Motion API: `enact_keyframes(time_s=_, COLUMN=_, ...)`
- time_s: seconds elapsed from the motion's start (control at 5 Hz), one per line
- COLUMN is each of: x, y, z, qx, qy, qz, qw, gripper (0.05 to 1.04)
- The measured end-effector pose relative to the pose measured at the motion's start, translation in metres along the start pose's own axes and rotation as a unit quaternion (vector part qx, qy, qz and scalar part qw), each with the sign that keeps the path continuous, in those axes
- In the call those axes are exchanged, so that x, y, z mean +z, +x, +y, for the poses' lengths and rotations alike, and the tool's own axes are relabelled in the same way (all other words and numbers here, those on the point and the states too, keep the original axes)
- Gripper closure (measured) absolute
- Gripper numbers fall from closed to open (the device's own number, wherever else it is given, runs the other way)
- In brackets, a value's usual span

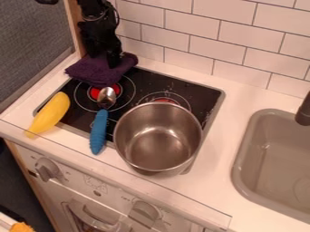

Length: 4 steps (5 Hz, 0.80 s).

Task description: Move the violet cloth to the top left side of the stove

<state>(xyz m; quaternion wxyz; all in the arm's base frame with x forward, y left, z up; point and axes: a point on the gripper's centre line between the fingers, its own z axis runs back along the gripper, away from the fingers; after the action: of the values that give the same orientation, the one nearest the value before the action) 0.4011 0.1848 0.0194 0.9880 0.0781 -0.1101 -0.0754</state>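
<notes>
Tiles (189, 23) behind stove (203, 93), violet cloth (89, 72) at top left, partly hidden by gripper (113, 62), jaw state impossible to tell

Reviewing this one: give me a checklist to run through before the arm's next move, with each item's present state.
1. Violet cloth at the stove's top left: ok, it covers that corner.
2. Cloth wholly within the stove: not ok, part lies on the counter.
3. Gripper free of the cloth: cannot tell; it is down at it, but a hold or release isn't visible.
4. Cloth apart from the spoon: cannot tell, the spoon's bowl is right by its edge.
5. Pot upright and apart from the cloth: ok.
6. Banana apart from the cloth: ok.
</notes>
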Motion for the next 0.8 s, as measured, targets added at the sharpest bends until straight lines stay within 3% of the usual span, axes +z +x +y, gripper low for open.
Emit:
enact_keyframes(time_s=0.2, x=0.001, y=-0.002, z=-0.01, qx=-0.017, qy=-0.027, qz=-0.01, qw=0.9994, gripper=0.083)
enact_keyframes(time_s=0.4, x=0.014, y=0.0, z=-0.016, qx=-0.032, qy=-0.051, qz=-0.024, qw=0.9979, gripper=0.085)
enact_keyframes(time_s=0.6, x=0.04, y=0.005, z=-0.016, qx=-0.035, qy=-0.05, qz=-0.036, qw=0.9975, gripper=0.085)
enact_keyframes(time_s=0.8, x=0.049, y=0.004, z=-0.018, qx=-0.047, qy=-0.041, qz=-0.02, qw=0.9979, gripper=0.085)
